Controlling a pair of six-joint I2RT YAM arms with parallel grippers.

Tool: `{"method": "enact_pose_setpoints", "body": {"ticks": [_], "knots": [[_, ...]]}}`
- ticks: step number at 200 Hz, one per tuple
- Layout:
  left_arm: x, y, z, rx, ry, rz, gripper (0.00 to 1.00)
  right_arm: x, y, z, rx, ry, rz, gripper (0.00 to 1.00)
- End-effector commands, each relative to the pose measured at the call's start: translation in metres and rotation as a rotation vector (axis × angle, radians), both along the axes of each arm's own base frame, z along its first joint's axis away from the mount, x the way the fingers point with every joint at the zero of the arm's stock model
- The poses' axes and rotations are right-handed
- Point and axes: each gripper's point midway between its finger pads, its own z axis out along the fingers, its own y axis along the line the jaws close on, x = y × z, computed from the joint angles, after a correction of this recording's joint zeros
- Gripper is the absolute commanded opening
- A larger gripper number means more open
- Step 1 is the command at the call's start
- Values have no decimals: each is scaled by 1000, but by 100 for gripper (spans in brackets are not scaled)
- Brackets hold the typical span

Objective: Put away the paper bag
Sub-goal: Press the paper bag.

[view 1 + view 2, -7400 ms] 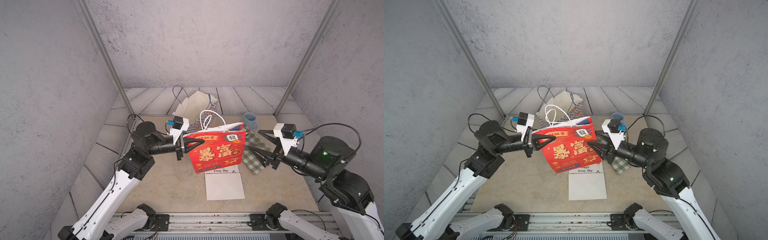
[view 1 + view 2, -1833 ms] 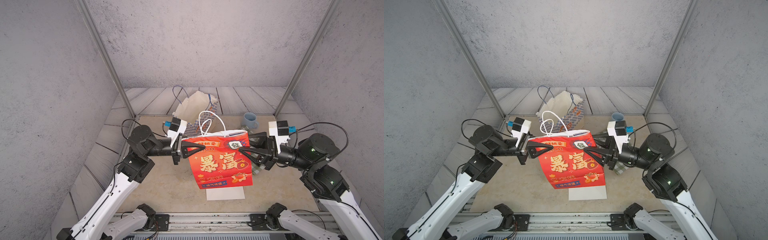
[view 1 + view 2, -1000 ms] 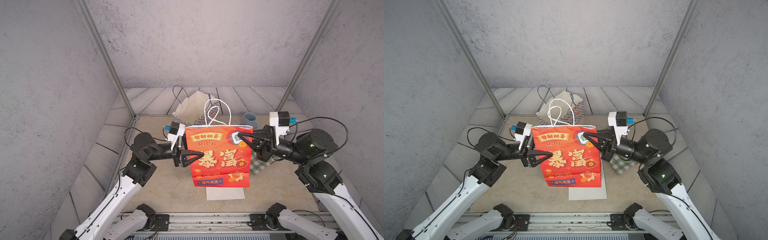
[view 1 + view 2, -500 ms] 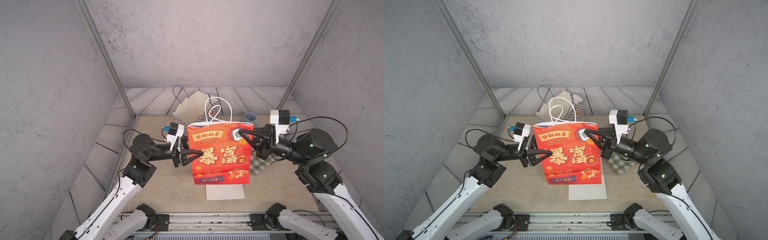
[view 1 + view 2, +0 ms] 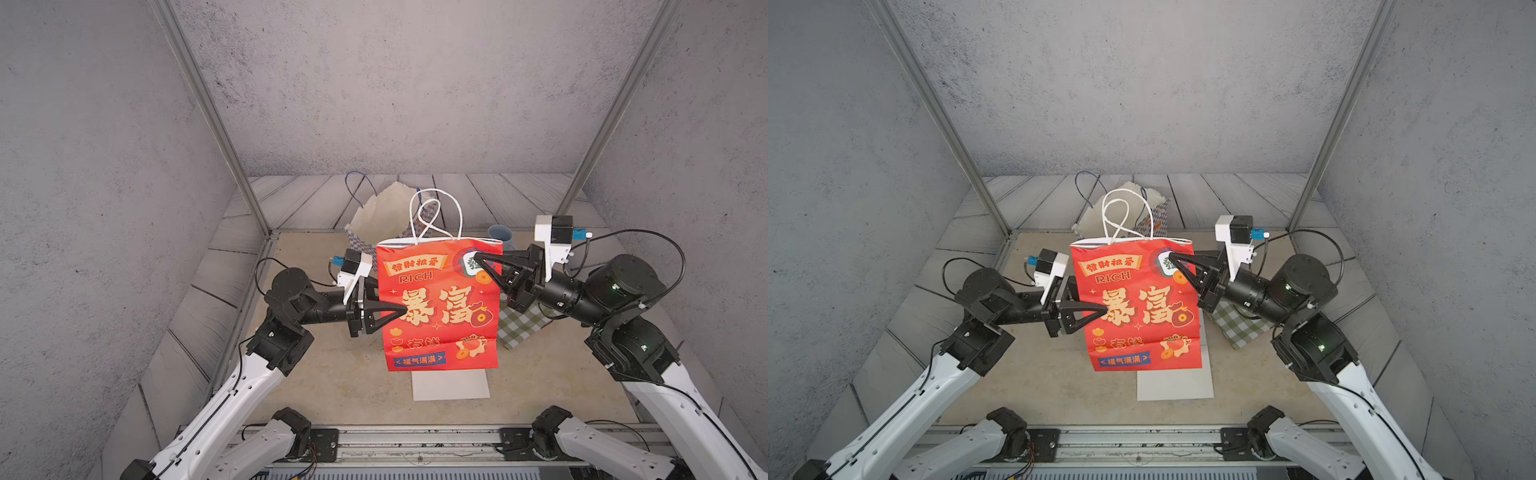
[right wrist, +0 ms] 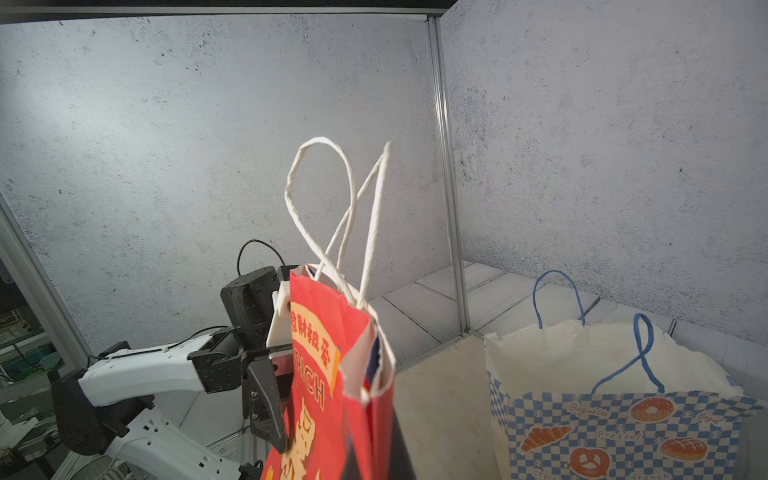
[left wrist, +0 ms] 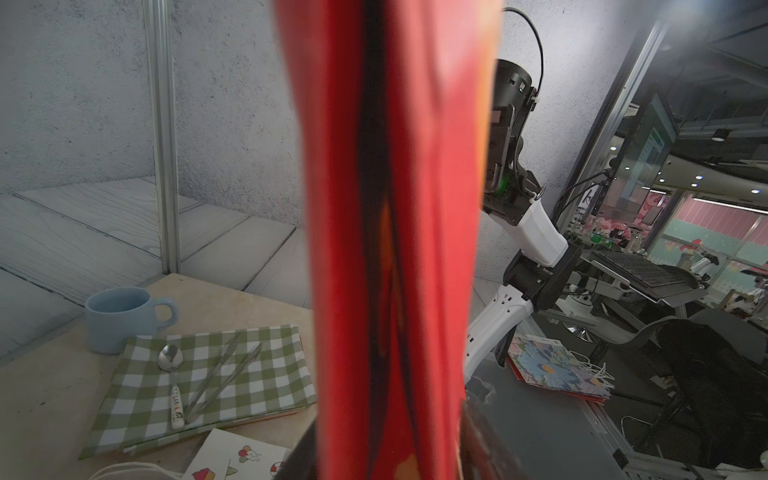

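Red paper bag (image 5: 440, 303) hangs upright at frame centre, above the worktop (image 5: 332, 374) — right end effector (image 5: 478, 258) pinched shut on its upper right corner; left end effector (image 5: 400, 308) straddles its left edge, grip unclear.

Red paper bag (image 5: 440, 307), green-checked cloth (image 7: 208, 374)

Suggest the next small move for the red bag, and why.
Probably close the left gripper on the side edge of the red bag. Its jaws straddle that edge, but a firm pinch isn't evident; only the right gripper clearly pinches the top corner. Two grips should steady it for the carry to the open checkered bag behind.
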Motion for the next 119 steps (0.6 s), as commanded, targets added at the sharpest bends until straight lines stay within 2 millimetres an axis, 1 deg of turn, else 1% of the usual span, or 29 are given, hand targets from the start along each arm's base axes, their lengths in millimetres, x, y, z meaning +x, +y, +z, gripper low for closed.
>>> {"method": "enact_pose_setpoints", "body": {"ticks": [1,23,39,48,52,60,71,81,98,110,119], "knots": [[-5,0,-5,17,6,-28,35,2,-11,26,59,-73,-71,0],[-6,1,-3,14,2,-22,26,6,-12,23,48,-67,-87,0],[-6,2,-2,12,1,-20,25,9,-11,21,43,-64,-94,0],[-7,2,-1,13,3,-20,30,11,-11,20,41,-60,-100,0],[-7,3,-2,14,3,-18,36,11,-10,20,42,-60,-100,0],[-7,3,-3,18,5,-16,52,12,-11,21,49,-62,-102,0],[-6,3,-7,26,14,-14,60,13,-10,23,61,-59,-101,0],[-6,2,-10,30,23,-18,63,13,-11,25,73,-61,-104,0],[-5,1,-16,33,36,-19,64,15,-12,28,83,-60,-114,0],[-3,0,-20,37,46,-19,64,16,-12,28,88,-57,-119,0],[-3,0,-22,41,50,-23,61,18,-12,28,90,-54,-124,0]]}}
